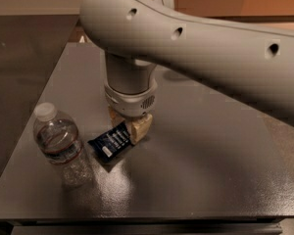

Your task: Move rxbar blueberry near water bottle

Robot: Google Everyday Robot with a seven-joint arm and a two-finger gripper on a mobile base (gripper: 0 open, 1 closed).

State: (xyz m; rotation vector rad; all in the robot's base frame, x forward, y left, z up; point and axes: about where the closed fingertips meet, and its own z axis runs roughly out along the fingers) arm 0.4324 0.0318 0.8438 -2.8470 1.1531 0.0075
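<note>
While tool (129,126) hangs low over table (210,151), letting go of rxbar blueberry (112,141), just beside water bottle (59,148)

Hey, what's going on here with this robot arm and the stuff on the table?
The robot's tool is down low over the dark table, letting go of one end of the rxbar blueberry, which is tilted close to the surface. The water bottle stands upright toward the left of the view, close to the bar's free end but apart from it. The bar is being released.
</note>
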